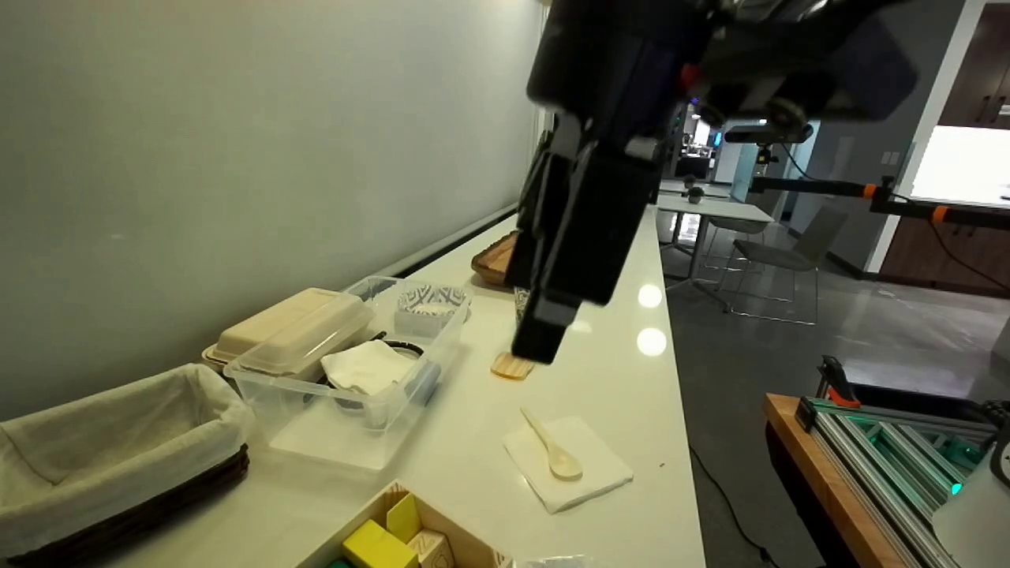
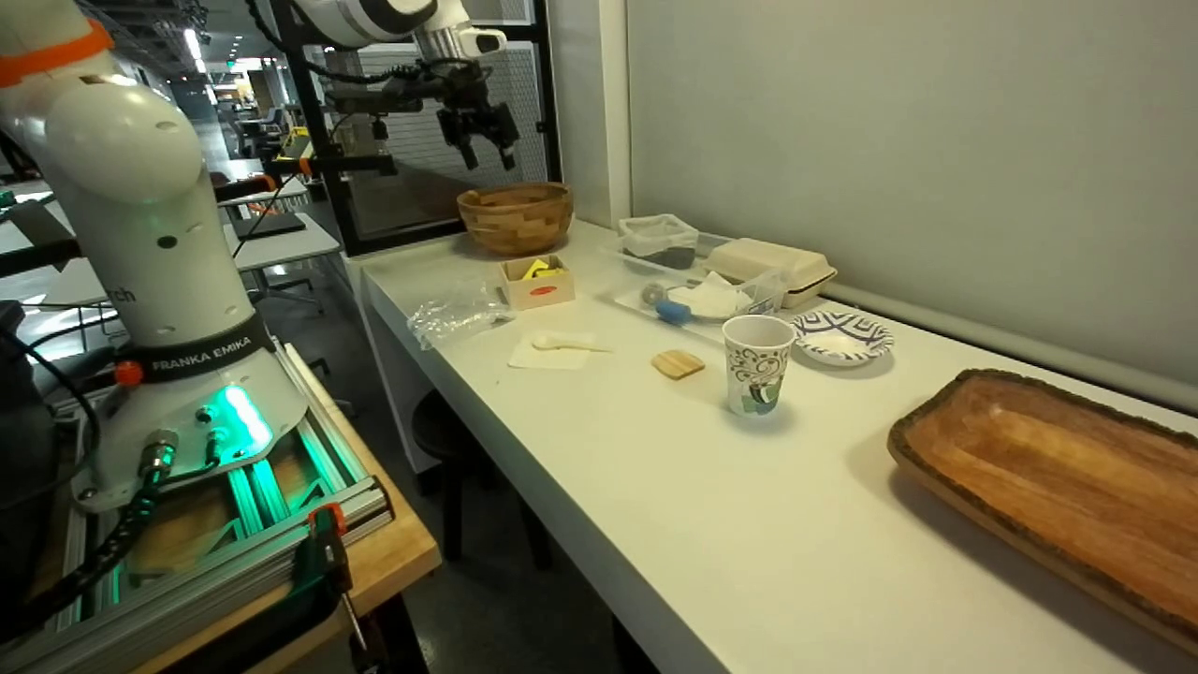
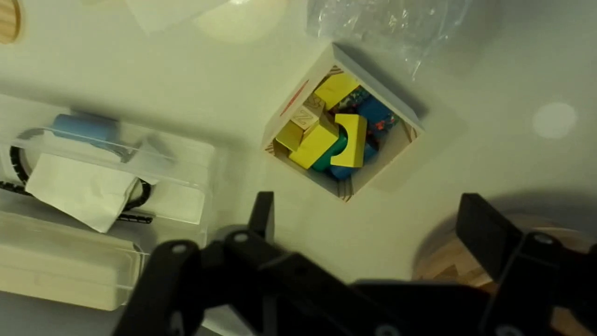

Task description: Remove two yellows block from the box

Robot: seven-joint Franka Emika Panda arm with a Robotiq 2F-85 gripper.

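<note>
Black fingers (image 3: 487,233) stand wide apart, hovering over the worktop (image 2: 646,468). Seen from the wrist, the open-topped box (image 3: 395,142) lies below and just beyond their tips, almost wholly within the breadth of the gap and apart from both. Four yellow blocks (image 3: 356,137) show inside it: one with a curved notch, one slanting close beside that, one in a corner by a lettered wooden cube (image 3: 303,117), one near the corner farthest from the fingers. A green block (image 3: 328,158) shows at the notch, and blue blocks (image 3: 373,109) lie among them. Crumpled clear plastic (image 3: 387,18) lies just beside the box. A wooden bowl (image 2: 517,225) is partly hidden by one finger in the wrist view; in an exterior view the fingers hang above it. Past the other finger sits a clear tub (image 1: 327,432) holding a white napkin (image 1: 367,367).
</note>
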